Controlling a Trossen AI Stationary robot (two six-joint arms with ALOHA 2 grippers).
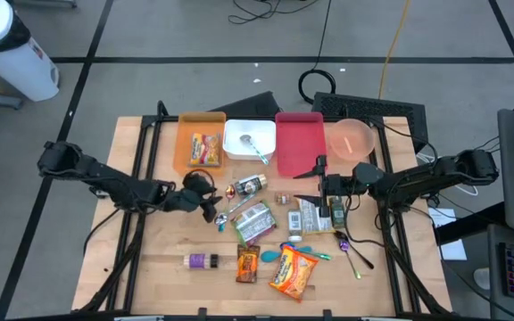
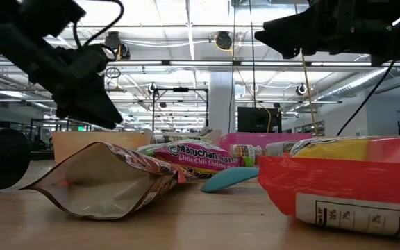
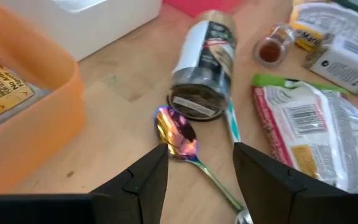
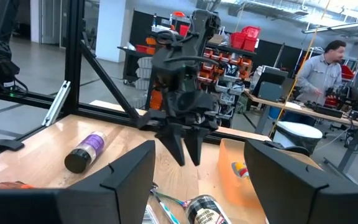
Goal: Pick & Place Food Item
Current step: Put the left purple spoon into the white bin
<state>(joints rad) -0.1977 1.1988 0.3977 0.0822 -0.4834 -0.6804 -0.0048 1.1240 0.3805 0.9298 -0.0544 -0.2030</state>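
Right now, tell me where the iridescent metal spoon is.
The iridescent metal spoon lies on the wooden table left of centre in the high view, beside the dark-lidded spice jar, just ahead of the left end effector.

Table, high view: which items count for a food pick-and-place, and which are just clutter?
Job:
orange chip bag
green snack pouch
spice jar
orange bin

Clutter:
iridescent spoon
teal-handled spoon
purple bottle

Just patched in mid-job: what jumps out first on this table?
A row of bins along the far edge, orange bin to red bin, with food packets and bottles scattered in front. The left gripper hovers open over an iridescent spoon beside a toppled spice jar; the right gripper waits opposite, open.
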